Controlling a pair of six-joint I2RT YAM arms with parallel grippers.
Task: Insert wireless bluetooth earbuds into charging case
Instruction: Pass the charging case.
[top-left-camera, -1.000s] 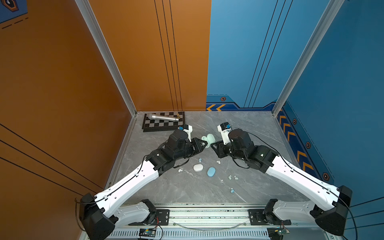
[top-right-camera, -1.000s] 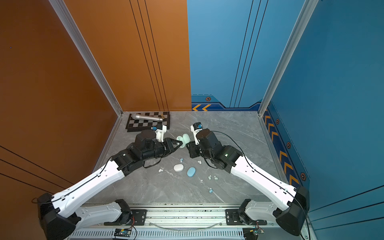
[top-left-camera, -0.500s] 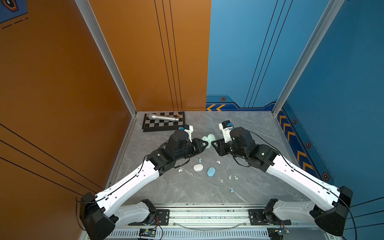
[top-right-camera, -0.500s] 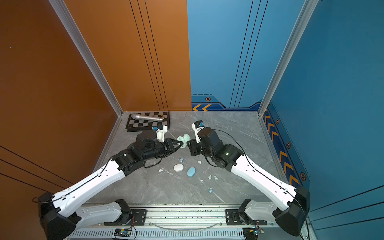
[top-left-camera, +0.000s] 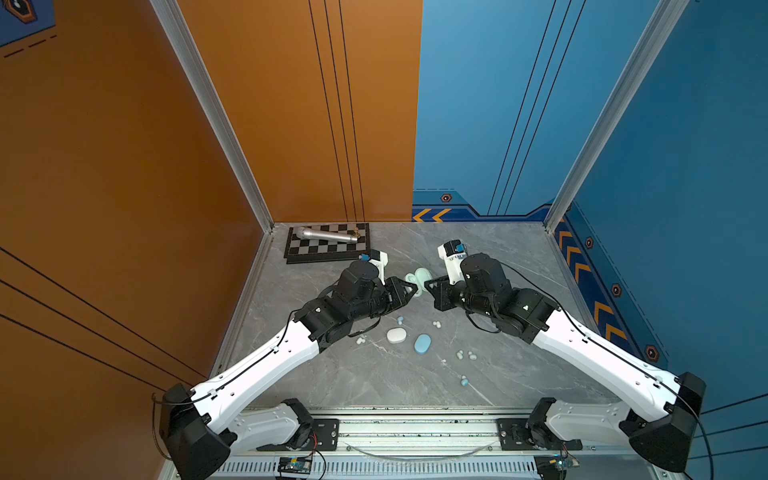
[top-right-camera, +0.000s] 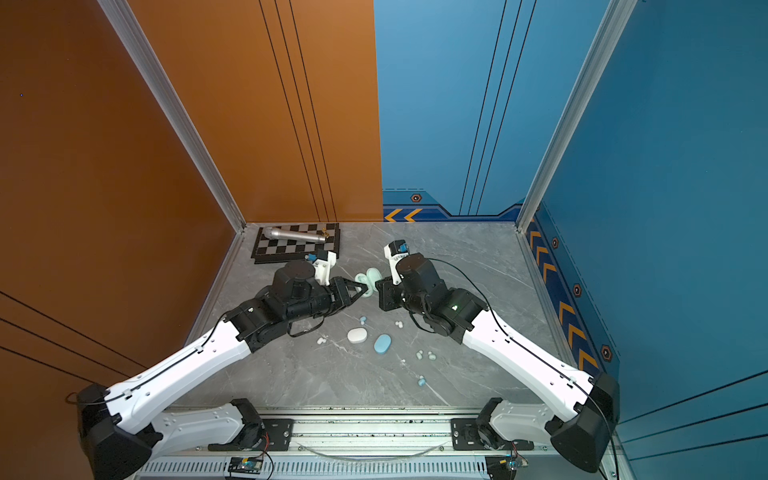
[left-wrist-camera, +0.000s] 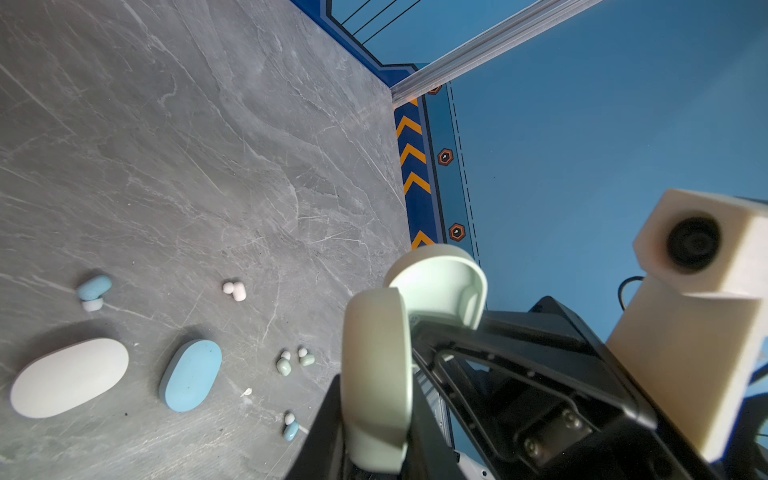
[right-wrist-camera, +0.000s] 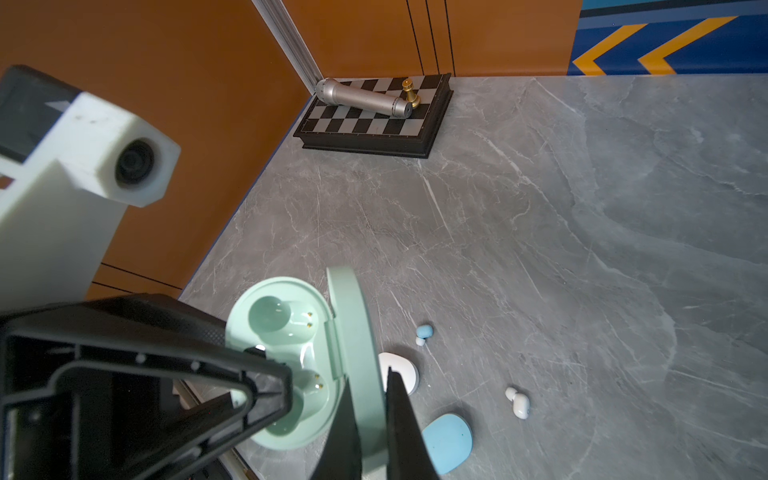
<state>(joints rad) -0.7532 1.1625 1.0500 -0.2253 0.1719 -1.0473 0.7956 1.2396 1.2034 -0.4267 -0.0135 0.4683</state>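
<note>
Finds the mint-green oval plastic charging case (right-wrist-camera: 274, 320) held clear of the table between both arms, hinged open, both moulded sockets empty. Notes the right gripper (right-wrist-camera: 370, 415) pinched fully together on the thin lid (right-wrist-camera: 349, 307), and the left gripper (top-left-camera: 412, 287) closed part-way across the base of the same case, apparently firmly, though not beyond doubt.

Places the two mint-green bean-sized earbuds (top-left-camera: 465, 354) loose and side by side on the grey marble-patterned tabletop (top-left-camera: 511, 245), well apart from the case: below it and back toward the robot's rail, on the right arm's side. Judges the right arm the nearer, though occupied with the lid. Cannot tell the long axis of either bud; too small. Reads the case's sockets as turned sideways toward the right wrist camera rather than upward; recommends levelling before insertion.

Records also on the tabletop, between case and rail: a closed white oval case (top-left-camera: 396, 335) just beside a closed pale-blue oval case (top-left-camera: 422, 343), two pale-blue earbuds (top-left-camera: 400, 320) well apart from each other, two white earbuds (top-left-camera: 436, 324) likewise apart. Logs in the far left corner a black-and-silver chessboard (top-left-camera: 328, 249) bearing a silver microphone (top-left-camera: 326, 235) and a small gold chess piece (top-left-camera: 355, 230). Notes orange wall panels (top-left-camera: 124, 166) on the left and blue wall panels (top-left-camera: 498, 104) behind and right.
</note>
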